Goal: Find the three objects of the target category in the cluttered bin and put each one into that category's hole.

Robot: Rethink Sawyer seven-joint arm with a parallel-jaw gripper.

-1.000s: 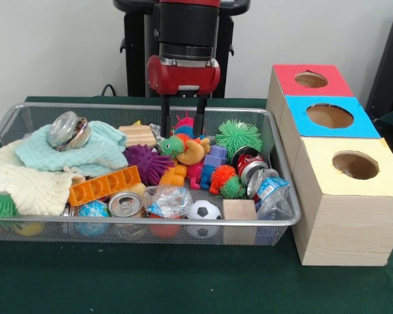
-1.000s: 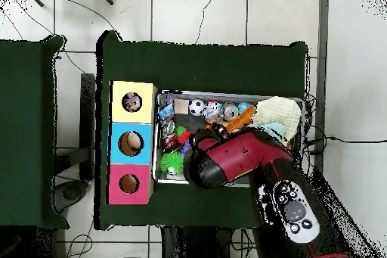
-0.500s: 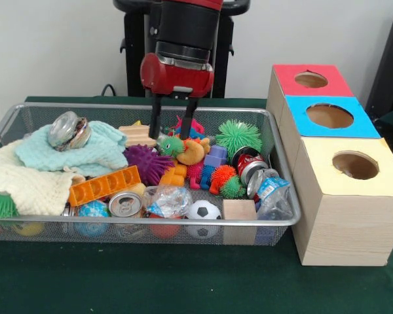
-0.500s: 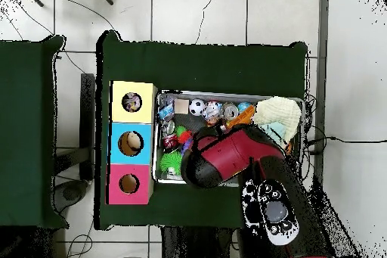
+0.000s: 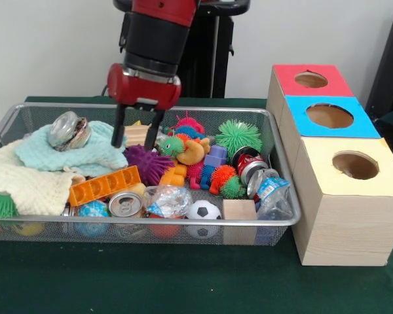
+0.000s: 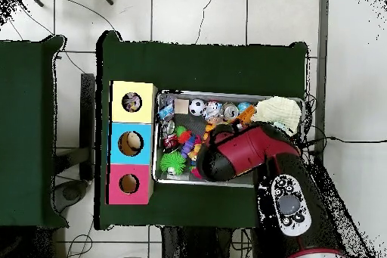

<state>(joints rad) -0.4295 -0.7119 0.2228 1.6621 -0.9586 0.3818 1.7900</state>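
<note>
Green-clothed table [image 5: 183,288] on a white tiled floor [image 6: 196,13], pale wall behind.
The gripper [image 5: 135,137] hangs over the wire bin [image 5: 285,216], jaws spread apart and empty, above a wooden block [image 5: 139,135] and purple spiky ball [image 5: 147,163]. Beside the bin stand the red [image 5: 310,80], blue [image 5: 329,116] and yellow [image 5: 355,165] holes.

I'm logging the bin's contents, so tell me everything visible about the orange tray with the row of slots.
The orange tray looks like moulded plastic: a long, flat bar with a row of rectangular slots along its face. It lies tilted in the wire bin, its right end higher, resting on the cream knit cloth at its left and beside the purple spiky ball. A silver can top sits just below it. The gripper hangs apart from it, above.
</note>
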